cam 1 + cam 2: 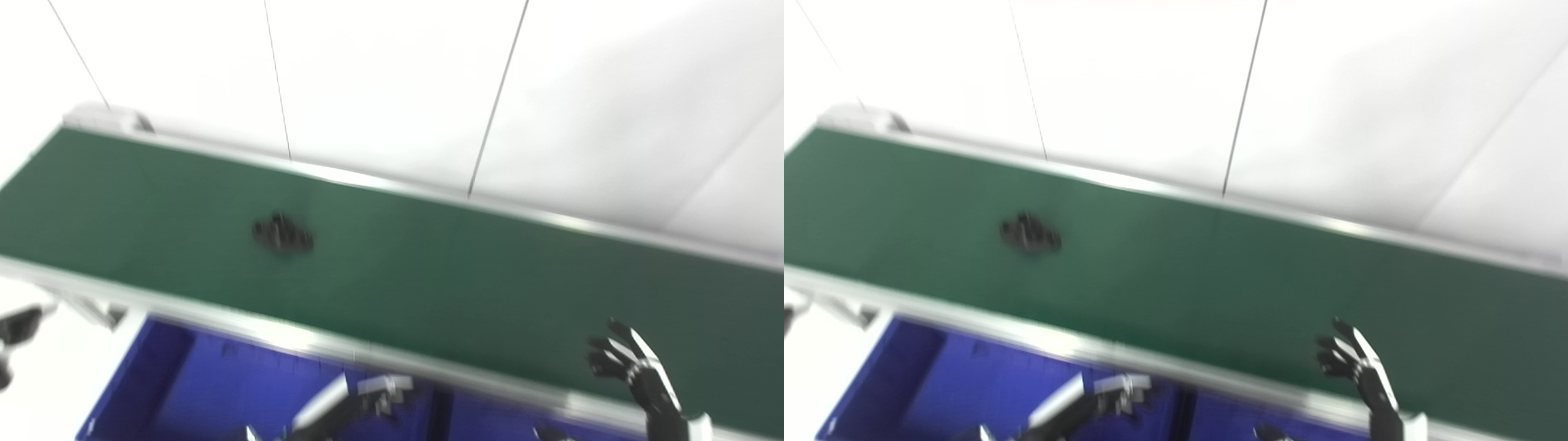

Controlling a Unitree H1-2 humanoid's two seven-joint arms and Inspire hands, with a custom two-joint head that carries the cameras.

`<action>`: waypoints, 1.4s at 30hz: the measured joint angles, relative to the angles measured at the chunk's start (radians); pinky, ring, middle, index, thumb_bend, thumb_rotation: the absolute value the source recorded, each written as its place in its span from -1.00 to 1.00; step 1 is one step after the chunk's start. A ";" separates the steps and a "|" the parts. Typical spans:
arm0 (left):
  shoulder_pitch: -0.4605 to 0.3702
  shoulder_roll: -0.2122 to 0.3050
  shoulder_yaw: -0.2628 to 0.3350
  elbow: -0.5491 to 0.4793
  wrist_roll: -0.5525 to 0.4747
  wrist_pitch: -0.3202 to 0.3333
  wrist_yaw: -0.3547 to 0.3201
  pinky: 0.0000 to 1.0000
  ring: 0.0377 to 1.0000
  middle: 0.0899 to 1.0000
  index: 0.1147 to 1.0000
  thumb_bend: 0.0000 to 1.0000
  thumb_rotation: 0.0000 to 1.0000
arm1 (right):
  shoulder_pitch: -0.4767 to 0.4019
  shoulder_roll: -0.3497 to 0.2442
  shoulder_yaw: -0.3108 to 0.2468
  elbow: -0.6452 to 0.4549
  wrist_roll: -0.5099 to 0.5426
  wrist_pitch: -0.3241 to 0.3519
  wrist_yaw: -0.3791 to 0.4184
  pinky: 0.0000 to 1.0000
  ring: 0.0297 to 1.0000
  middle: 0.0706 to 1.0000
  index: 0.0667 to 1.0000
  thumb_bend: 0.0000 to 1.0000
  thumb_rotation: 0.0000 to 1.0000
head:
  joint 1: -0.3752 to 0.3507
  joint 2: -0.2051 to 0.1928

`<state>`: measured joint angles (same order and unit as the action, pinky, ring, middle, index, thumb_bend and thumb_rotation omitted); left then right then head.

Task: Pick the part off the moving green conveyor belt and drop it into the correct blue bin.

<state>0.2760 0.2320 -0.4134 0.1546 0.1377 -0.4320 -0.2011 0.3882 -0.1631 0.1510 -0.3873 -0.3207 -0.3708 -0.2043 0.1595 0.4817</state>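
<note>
One belt point(429, 269) runs across the view, green, edged by two pale metal rails. One dark part point(283, 234) lies on it, too blurred to tell its shape. Two blue bins show below the near rail: a left bin point(184, 380) and a right bin point(490, 422), split by a dark divider. Two robot hands are in view: the left robot hand point(383, 392) and the right robot hand point(634, 367).
</note>
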 measured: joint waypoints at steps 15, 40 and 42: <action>-0.015 0.001 -0.040 0.019 -0.012 0.000 0.035 0.42 0.61 0.69 0.59 0.84 -0.54 | -0.270 0.011 -0.039 -0.035 -0.098 0.222 0.199 0.10 0.32 0.45 0.66 0.59 -0.21 | -0.002 -0.009; -0.002 0.038 -0.045 -0.025 -0.022 0.000 0.063 0.38 0.63 0.73 0.65 0.86 -0.50 | -0.461 0.051 0.051 -0.001 -0.312 0.450 0.380 0.18 0.35 0.43 0.63 0.62 -0.27 | -0.219 0.092; -0.002 0.040 -0.045 -0.038 -0.023 -0.001 0.061 0.39 0.64 0.73 0.66 0.87 -0.48 | -0.484 0.056 0.064 0.003 -0.333 0.455 0.391 0.19 0.36 0.43 0.64 0.62 -0.27 | -0.225 0.123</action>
<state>0.2739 0.2722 -0.4584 0.1167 0.1146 -0.4328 -0.1405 -0.0962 -0.1068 0.2149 -0.3840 -0.6537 0.0843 0.1866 -0.0660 0.6042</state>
